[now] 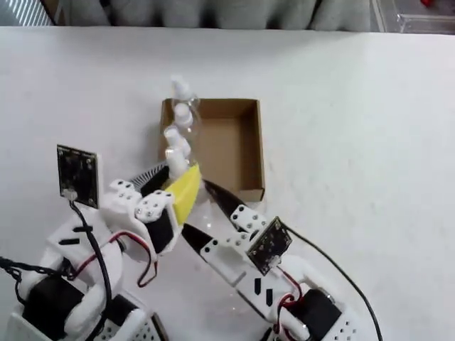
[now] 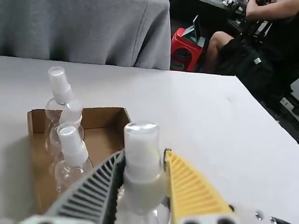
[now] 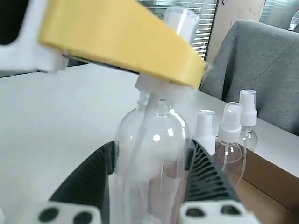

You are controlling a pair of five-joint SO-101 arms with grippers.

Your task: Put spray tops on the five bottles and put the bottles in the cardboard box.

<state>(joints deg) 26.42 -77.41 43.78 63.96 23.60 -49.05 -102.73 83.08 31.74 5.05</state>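
Note:
My right gripper (image 1: 206,217) (image 3: 152,179) is shut on a clear bottle (image 3: 152,144) (image 1: 202,210), held upright just in front of the cardboard box (image 1: 252,142) (image 2: 110,112) (image 3: 273,175). On the bottle's neck sits a white spray top (image 2: 141,149) (image 1: 176,163), with my left gripper (image 1: 173,179) (image 2: 142,184) shut on it between its grey and yellow fingers (image 3: 117,42). Three bottles with spray tops (image 1: 182,114) (image 2: 70,144) (image 3: 231,130) stand in a row along the box's left side.
The right half of the box floor (image 1: 227,145) is bare. White table (image 1: 355,128) lies open all around. A grey padded chair back (image 2: 93,32) stands beyond the far table edge.

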